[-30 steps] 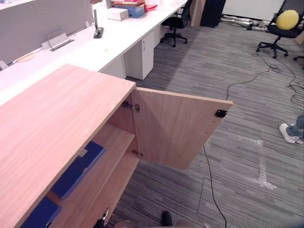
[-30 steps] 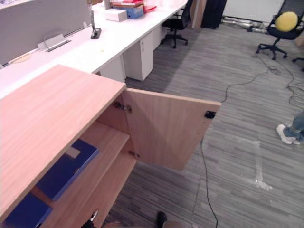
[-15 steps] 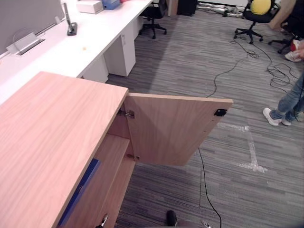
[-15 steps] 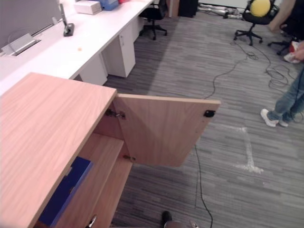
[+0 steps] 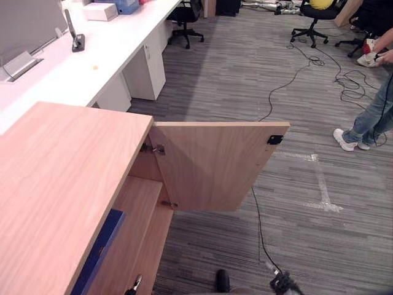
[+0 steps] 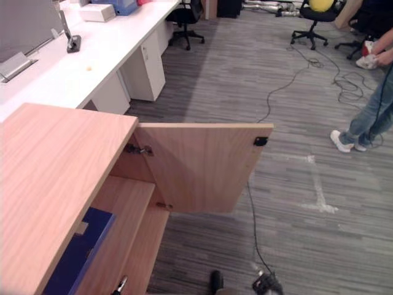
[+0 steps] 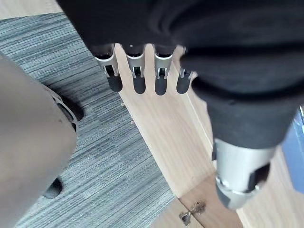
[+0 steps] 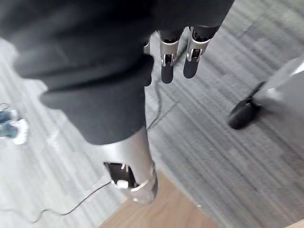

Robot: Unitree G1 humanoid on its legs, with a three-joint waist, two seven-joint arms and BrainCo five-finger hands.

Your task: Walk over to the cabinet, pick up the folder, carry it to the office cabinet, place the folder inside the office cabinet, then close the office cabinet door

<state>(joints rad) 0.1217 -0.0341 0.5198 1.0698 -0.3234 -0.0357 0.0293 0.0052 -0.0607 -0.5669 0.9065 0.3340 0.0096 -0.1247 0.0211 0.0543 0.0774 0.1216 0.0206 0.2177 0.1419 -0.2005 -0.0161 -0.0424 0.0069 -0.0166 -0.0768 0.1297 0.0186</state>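
Note:
The wooden office cabinet [image 5: 61, 184] fills the lower left, and its door [image 5: 215, 166] stands swung wide open toward the carpet. A blue folder [image 6: 77, 258] lies flat on the shelf inside, mostly hidden under the cabinet top. My left hand [image 7: 137, 78] hangs over the shelf's front edge with straight fingers and holds nothing; its tip shows low by the cabinet [image 5: 132, 286]. Over the carpet to the right of the door my right hand [image 8: 166, 61] hangs relaxed and empty, and it also shows at the bottom edge [image 5: 282, 284].
A long white desk [image 5: 92, 61] runs behind the cabinet, carrying a box and a small stand. Office chairs [image 5: 184, 18] [image 5: 313, 12] stand farther back. A person in jeans and white shoes [image 5: 362, 123] stands at the right. White tape marks [image 5: 322, 190] cross the grey carpet.
The camera has shifted, so more of the cabinet top hides the shelves. My right hand has come into view at the bottom edge. The person at the right is more in view.

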